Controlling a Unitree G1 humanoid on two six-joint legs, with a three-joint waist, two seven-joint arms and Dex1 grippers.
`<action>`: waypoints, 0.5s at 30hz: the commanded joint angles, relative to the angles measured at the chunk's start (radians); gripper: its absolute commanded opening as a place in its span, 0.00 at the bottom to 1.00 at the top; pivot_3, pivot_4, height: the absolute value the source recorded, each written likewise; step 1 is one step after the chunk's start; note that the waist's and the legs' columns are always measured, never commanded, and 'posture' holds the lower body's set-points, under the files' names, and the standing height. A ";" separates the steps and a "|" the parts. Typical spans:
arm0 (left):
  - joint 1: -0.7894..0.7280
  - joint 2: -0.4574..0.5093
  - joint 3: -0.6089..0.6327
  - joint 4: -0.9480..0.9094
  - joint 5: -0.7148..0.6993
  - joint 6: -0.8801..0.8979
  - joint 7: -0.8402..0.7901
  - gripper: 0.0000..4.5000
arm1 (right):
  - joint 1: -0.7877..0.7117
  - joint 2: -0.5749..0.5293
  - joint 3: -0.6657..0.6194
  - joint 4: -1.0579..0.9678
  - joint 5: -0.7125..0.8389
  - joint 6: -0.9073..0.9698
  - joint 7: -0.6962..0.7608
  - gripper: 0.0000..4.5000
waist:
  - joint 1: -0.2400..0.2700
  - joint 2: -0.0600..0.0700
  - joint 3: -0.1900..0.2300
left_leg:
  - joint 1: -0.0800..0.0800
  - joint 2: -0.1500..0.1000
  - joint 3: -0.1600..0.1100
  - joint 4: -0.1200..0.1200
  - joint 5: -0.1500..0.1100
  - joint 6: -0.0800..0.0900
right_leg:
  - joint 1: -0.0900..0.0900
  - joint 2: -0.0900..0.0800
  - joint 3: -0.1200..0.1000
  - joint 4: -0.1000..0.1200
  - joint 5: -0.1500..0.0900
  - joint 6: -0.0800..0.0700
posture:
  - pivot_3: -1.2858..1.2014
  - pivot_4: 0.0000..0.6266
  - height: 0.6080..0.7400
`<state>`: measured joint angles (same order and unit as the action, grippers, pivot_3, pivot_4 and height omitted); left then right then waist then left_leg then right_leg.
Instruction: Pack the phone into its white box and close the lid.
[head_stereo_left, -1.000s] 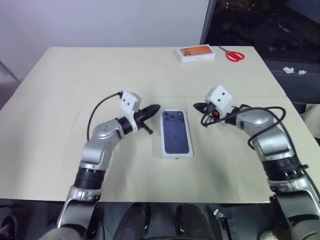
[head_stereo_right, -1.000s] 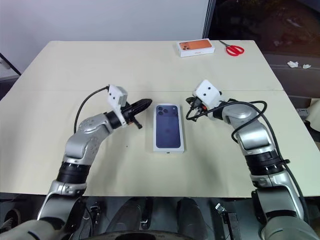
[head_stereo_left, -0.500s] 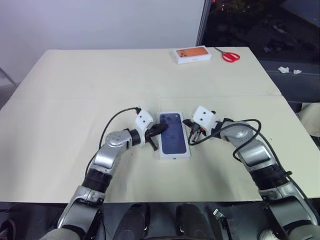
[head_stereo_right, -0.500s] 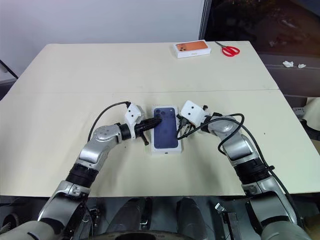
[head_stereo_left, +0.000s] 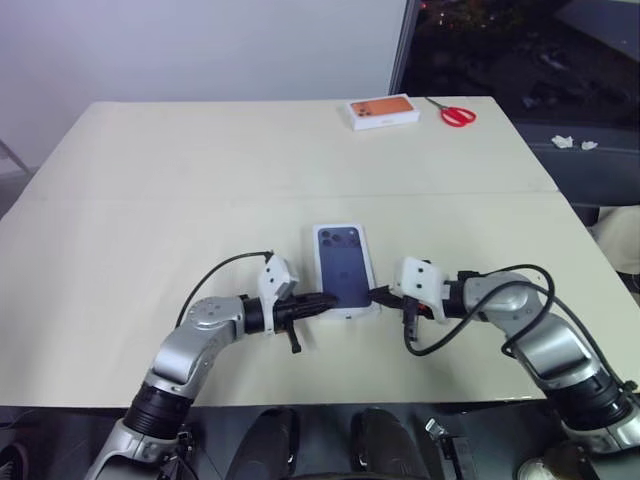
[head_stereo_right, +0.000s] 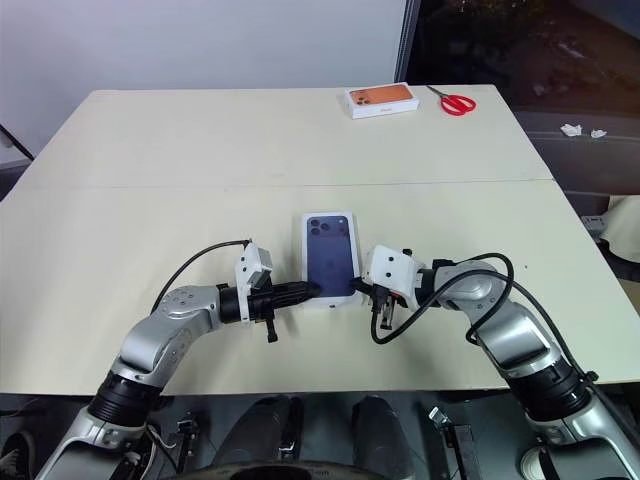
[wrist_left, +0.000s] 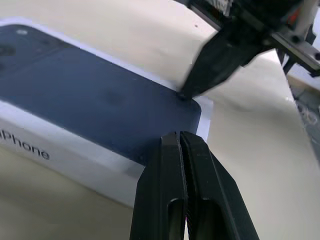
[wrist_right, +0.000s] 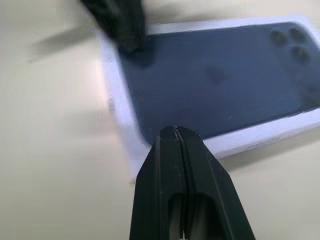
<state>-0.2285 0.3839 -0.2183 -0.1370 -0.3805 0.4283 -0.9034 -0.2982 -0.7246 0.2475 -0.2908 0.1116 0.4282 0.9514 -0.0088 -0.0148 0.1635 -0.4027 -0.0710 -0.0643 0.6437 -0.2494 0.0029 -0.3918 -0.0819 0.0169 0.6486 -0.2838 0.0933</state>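
The lid, white with a dark blue phone picture printed on its top, lies flat near the middle of the cream worktop, its long sides running away from the robot and the printed camera cluster at the far end. It sits squarely as the top of a closed white package; lettering shows on the long side wall in the left wrist view. The left end effector lies low over the worktop and points toward the robot's right, its two black fingers pressed together with nothing between them, the tips at the near left corner of the lid. In the left wrist view these shut fingers reach the lid's edge. The right end effector comes in from the other side, pointing toward the robot's left, fingers likewise pressed shut and empty, the tips at the near right corner of the lid; in the right wrist view the joined fingers meet the white rim there. The two end effectors face each other across the lid's near end. Well apart, at the far edge of the worktop, a box with an orange phone picture lies flat, and red-handled scissors rest just beside it.
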 joint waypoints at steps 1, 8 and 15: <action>-0.016 0.007 0.058 0.004 -0.031 0.024 0.020 0.03 | -0.017 0.024 -0.031 0.027 0.039 0.063 -0.010 0.00 | 0.000 0.000 0.000 | 0.000 0.000 0.000 0.000 0.000 0.000 | 0.000 0.000 0.000 0.000 0.000 0.000 | 0.52 0.24 1.00; -0.071 0.093 0.258 -0.026 -0.139 0.109 0.048 0.32 | -0.138 0.074 -0.190 0.066 0.207 0.195 -0.023 0.19 | -0.003 0.001 0.003 | -0.006 0.000 0.000 0.001 0.000 0.000 | -0.007 0.000 0.000 0.002 0.000 0.000 | 0.52 0.24 1.00; -0.006 0.264 0.410 -0.023 -0.179 0.121 -0.025 1.00 | -0.145 0.025 -0.269 0.096 0.262 0.176 0.033 0.99 | -0.001 0.001 0.003 | -0.007 -0.001 0.000 0.000 0.000 0.000 | -0.008 0.000 0.000 0.001 0.000 0.000 | 0.52 0.24 1.00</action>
<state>-0.2534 0.6118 0.1333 -0.1317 -0.5376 0.5609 -0.8981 -0.4462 -0.6769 0.0252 -0.1879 0.3504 0.6268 0.9641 -0.0100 -0.0135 0.1669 -0.4095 -0.0720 -0.0639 0.6441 -0.2496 0.0031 -0.3996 -0.0827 0.0177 0.6492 -0.2836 0.0935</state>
